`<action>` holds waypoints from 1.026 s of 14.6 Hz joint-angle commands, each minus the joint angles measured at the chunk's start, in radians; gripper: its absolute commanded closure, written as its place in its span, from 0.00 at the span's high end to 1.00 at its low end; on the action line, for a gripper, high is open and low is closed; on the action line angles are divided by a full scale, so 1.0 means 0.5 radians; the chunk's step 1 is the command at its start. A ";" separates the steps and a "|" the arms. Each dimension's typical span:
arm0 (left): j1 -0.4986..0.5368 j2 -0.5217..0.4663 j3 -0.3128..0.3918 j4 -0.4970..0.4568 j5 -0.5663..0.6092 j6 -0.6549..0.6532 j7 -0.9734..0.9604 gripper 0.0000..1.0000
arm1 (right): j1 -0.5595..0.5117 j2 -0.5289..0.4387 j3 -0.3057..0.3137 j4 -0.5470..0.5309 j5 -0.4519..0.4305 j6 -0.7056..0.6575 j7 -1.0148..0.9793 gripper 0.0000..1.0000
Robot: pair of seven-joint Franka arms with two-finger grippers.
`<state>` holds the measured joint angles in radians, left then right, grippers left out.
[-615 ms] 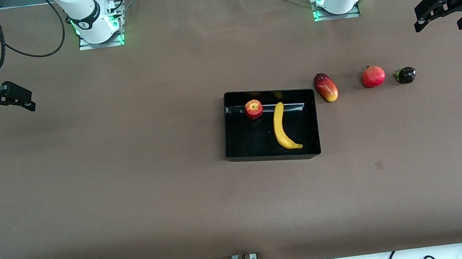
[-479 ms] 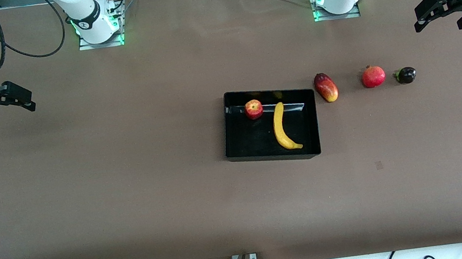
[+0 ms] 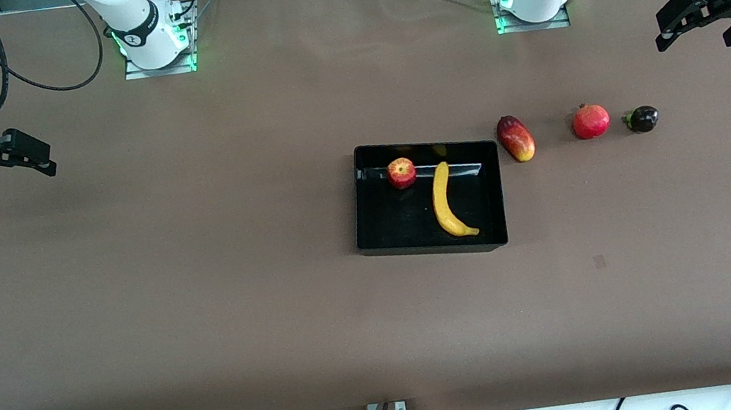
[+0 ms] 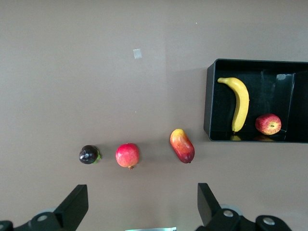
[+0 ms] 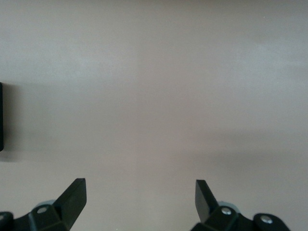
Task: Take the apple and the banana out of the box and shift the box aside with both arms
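The black box sits mid-table with the red apple and the yellow banana lying inside it. The left wrist view shows the box, the banana and the apple too. My left gripper hangs open and empty over the left arm's end of the table; its fingers stand wide apart. My right gripper hangs open and empty over the right arm's end, its fingers over bare table. Both arms wait away from the box.
A red-yellow mango-like fruit, a round red crowned fruit and a small dark purple fruit lie in a row beside the box toward the left arm's end. Cables run along the table's front edge.
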<state>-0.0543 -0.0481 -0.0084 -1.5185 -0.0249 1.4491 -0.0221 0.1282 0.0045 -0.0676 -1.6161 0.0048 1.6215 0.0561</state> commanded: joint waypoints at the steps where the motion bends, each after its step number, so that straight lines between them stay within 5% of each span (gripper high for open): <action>1: -0.020 -0.042 0.023 -0.043 -0.018 0.001 -0.020 1.00 | -0.026 0.012 0.019 0.039 -0.013 -0.028 -0.032 1.00; 5: -0.020 -0.017 0.011 -0.043 -0.027 0.001 -0.072 1.00 | -0.026 0.012 0.019 0.039 -0.013 -0.028 -0.032 1.00; 15: -0.134 0.519 -0.431 -0.043 0.139 0.402 -1.393 1.00 | -0.026 0.012 0.019 0.039 -0.013 -0.028 -0.032 1.00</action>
<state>-0.0987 0.1446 -0.1934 -1.5510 0.0145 1.5981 -0.5692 0.1281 0.0047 -0.0676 -1.6154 0.0048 1.6215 0.0561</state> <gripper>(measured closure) 0.000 0.000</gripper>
